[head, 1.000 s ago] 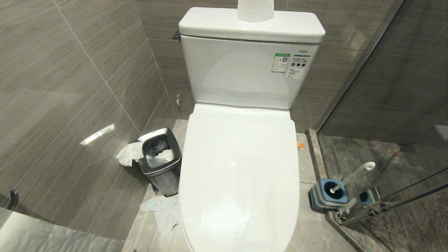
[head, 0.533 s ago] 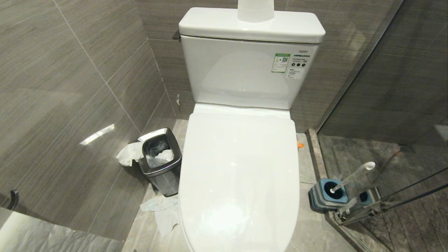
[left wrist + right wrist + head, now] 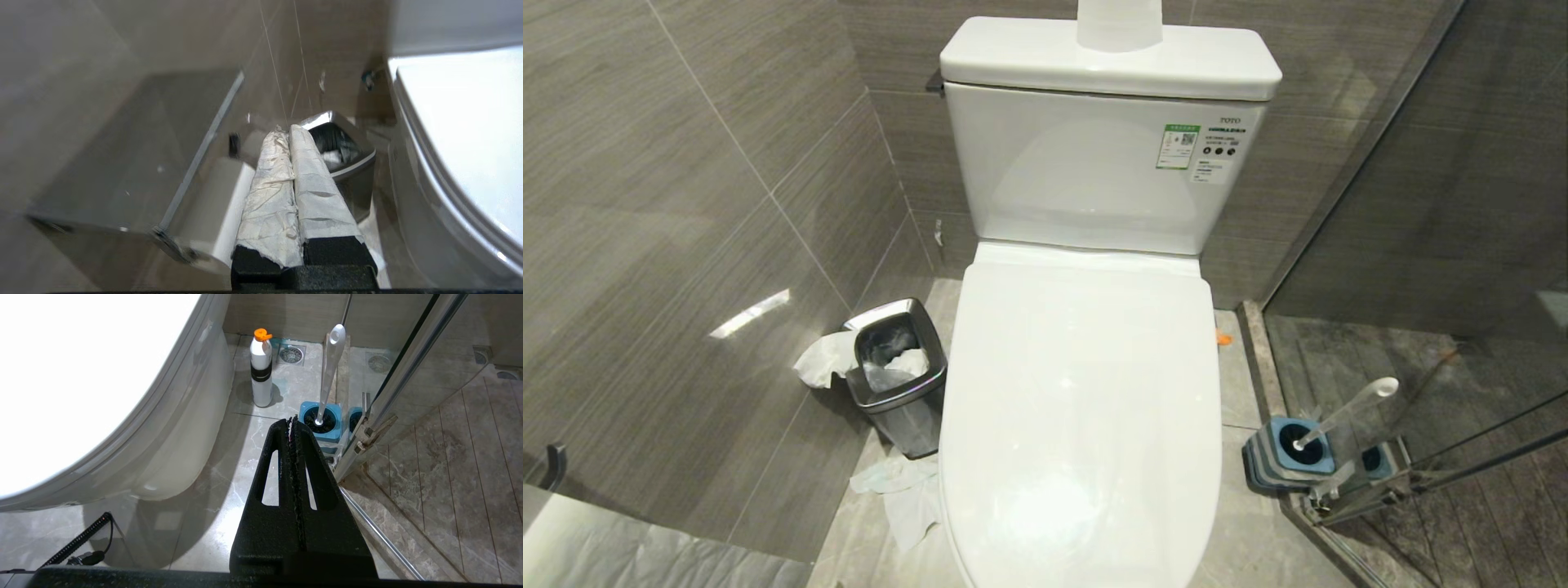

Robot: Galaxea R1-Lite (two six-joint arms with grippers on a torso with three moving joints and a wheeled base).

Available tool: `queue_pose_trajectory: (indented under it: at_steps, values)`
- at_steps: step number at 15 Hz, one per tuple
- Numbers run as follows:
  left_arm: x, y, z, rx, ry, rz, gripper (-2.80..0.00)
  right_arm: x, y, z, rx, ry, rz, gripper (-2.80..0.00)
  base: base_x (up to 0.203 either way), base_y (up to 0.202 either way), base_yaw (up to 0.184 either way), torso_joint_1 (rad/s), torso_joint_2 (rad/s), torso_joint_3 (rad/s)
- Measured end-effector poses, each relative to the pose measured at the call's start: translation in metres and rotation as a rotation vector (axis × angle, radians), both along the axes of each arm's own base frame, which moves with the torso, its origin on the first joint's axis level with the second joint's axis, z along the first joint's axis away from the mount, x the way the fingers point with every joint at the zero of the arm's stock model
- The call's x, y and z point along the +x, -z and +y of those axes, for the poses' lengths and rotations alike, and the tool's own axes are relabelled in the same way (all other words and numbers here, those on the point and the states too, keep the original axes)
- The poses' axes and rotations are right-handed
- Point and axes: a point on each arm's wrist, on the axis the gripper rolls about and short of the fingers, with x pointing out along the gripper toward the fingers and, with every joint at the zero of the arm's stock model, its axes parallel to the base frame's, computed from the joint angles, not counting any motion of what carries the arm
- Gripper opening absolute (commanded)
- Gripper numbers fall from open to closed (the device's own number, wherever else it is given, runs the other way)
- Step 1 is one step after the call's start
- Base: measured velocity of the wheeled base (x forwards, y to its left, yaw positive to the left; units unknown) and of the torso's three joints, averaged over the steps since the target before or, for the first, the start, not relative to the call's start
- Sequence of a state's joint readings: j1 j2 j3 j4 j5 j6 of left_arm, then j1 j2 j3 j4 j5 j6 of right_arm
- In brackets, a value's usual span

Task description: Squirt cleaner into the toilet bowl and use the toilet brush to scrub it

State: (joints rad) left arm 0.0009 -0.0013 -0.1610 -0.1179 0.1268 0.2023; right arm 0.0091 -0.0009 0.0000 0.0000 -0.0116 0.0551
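Standing in the middle of the head view, the large white glossy ceramic toilet bowl (image 3: 1086,392) has its white plastic lid down, so the basin is covered, and neither arm shows in that view. The left gripper (image 3: 286,130) appears only in its own wrist view: its two fingers (image 3: 269,192), wrapped in white crinkled tape, are pressed together and hold nothing. Just beyond their tips stands the small square steel bin (image 3: 347,163) with a dark liner and some white paper inside, and the curved edge of the toilet lies to the bin's far side, well apart from the fingers. A white paper roll (image 3: 220,208) under a shiny metal cover hangs near the fingers on the other side. The right gripper (image 3: 292,420), black and wedge-shaped, also has its fingers together and empty. Just past its tips the toilet brush (image 3: 330,371), with a long slim white handle, stands upright in a square blue-and-grey holder (image 3: 320,422) on the floor, not touching the gripper. Farther from the tips, beside the toilet base, stands a white-grey cleaner bottle with an orange cap (image 3: 261,367). A glass shower door with a metal frame (image 3: 404,375) runs close beside the holder.
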Motion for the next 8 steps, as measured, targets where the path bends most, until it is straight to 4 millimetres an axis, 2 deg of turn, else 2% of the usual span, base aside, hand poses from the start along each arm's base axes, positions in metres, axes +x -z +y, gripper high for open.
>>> queue_pose_trajectory:
  at_steps: [4,8]
  values:
    - [0.016,0.037,0.000,-0.035,0.016,0.115,-2.80,0.000,0.000,0.000,0.000,0.000,0.000,-2.80,0.000,0.000,0.000,0.000,0.00,0.000]
    - [0.018,0.051,-0.003,-0.048,0.146,0.236,-2.80,0.000,0.000,0.000,0.000,0.001,0.000,-2.80,0.000,0.000,0.000,0.000,0.00,0.000]
